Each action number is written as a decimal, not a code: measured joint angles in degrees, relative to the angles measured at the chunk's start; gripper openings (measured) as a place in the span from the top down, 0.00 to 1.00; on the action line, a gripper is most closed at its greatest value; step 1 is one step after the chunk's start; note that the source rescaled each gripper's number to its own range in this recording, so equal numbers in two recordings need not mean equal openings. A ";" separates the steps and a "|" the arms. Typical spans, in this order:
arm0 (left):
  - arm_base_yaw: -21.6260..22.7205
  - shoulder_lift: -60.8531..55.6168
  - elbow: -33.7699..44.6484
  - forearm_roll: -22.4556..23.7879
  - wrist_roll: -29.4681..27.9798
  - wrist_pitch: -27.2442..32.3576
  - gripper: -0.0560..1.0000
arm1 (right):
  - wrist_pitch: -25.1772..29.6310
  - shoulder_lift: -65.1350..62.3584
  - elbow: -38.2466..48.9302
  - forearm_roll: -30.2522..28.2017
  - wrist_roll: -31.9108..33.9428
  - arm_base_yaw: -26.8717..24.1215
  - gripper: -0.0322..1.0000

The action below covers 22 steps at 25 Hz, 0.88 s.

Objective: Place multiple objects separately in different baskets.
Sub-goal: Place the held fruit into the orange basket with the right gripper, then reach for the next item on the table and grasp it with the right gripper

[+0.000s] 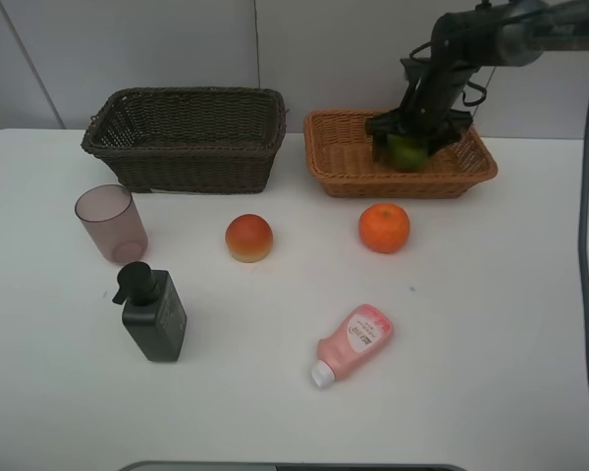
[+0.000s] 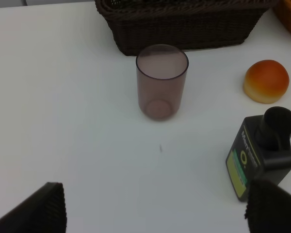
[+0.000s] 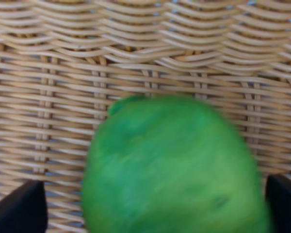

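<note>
1. Right gripper (image 1: 410, 135): it is down inside the light orange-tan wicker basket (image 1: 334, 162), with the jaws apart on either side of the green round fruit (image 3: 174, 165). One finger (image 3: 19, 208) stands clear of the fruit. Contact at the other finger cannot be told.
2. Left gripper (image 2: 155, 212): the jaws are spread wide and hold nothing, above bare table (image 2: 63, 121) near the translucent pinkish cup (image 2: 162, 80).
3. Edges: the dark brown wicker basket (image 1: 187, 137) and the light basket stand side by side along the far table edge, apart.
4. Open room: the orange (image 1: 385, 228), peach-like fruit (image 1: 248, 238) and pink tube (image 1: 353, 343) lie well apart. The black pump bottle (image 1: 154, 314) stands near the cup.
5. Hard to read: the fruit is blurred in the right wrist view and partly covered by the gripper in the high view. Whether it rests on the basket floor cannot be told.
</note>
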 joint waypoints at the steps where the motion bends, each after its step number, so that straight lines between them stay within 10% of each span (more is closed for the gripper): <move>1: 0.00 0.00 0.00 0.00 0.00 0.00 0.04 | 0.32 -0.48 0.00 0.00 0.00 0.00 0.00; 14: 0.00 0.00 0.00 0.00 0.00 0.00 0.04 | 13.68 -12.58 2.20 0.06 1.53 3.52 0.00; 22: 0.00 0.00 0.00 0.00 0.00 0.00 0.04 | 5.59 -26.64 23.43 0.12 6.49 8.72 0.00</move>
